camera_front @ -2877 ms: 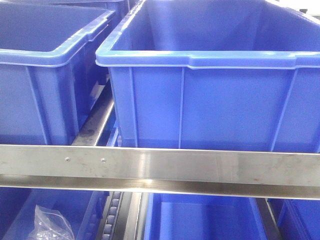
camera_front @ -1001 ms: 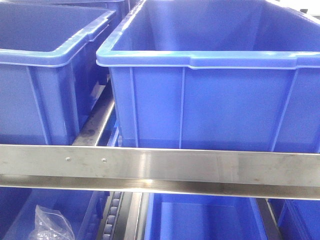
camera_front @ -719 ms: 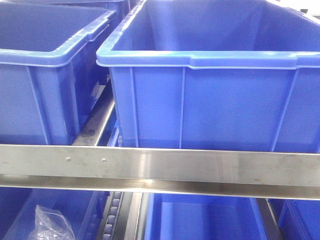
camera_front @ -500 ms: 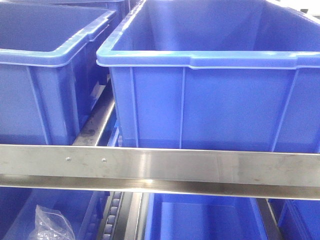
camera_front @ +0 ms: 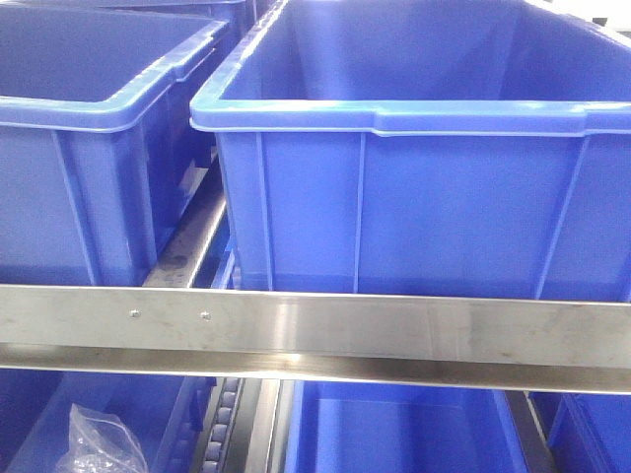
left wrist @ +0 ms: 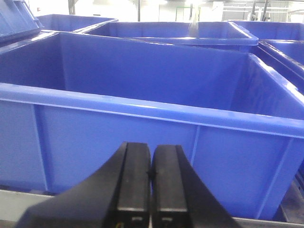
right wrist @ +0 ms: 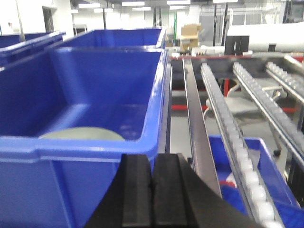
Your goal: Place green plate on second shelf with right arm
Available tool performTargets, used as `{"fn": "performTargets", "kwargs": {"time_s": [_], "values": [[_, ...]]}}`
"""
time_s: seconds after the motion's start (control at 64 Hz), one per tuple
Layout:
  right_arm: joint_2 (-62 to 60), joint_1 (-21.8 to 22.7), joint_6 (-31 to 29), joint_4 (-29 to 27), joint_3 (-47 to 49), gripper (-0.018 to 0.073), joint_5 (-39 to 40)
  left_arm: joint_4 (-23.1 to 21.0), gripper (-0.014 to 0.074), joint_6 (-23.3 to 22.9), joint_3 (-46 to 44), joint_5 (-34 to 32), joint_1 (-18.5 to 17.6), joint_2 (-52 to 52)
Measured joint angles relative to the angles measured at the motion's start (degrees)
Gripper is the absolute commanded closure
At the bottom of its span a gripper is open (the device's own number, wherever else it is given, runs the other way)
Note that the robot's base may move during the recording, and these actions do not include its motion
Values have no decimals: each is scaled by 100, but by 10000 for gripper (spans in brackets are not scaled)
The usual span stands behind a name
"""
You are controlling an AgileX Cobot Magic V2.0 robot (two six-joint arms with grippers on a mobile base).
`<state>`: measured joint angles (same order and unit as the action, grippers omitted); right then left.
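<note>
Our right gripper (right wrist: 153, 164) had its jaws pressed together on nothing, and so did our left gripper (left wrist: 150, 166). The plate (right wrist: 80, 134) — pale green — lay flat on the bin (right wrist: 71, 142) floor near its front wall, just ahead of the right gripper. The bin stood on the shelf behind the rail (camera_front: 315, 330). We judged this fitted either a plate awaiting pickup or one just set down; which shelf it was, we could not tell.

Two blue plastic bins (camera_front: 414, 187) (camera_front: 74, 168) side by side behind steel shelf rail (camera_front: 315, 330); pale green round plate (right wrist: 80, 134) inside the right-hand bin; clear plastic bag (camera_front: 99, 443) below left.
</note>
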<state>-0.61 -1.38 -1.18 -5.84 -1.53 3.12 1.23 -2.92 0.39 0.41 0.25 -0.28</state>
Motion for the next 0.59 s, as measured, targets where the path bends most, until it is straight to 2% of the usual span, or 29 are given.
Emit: {"fn": "performTargets", "kwargs": {"time_s": [0.594], "values": [[0,0,0,0,0,505,-137,0,466,0,0,0,0,0]]}}
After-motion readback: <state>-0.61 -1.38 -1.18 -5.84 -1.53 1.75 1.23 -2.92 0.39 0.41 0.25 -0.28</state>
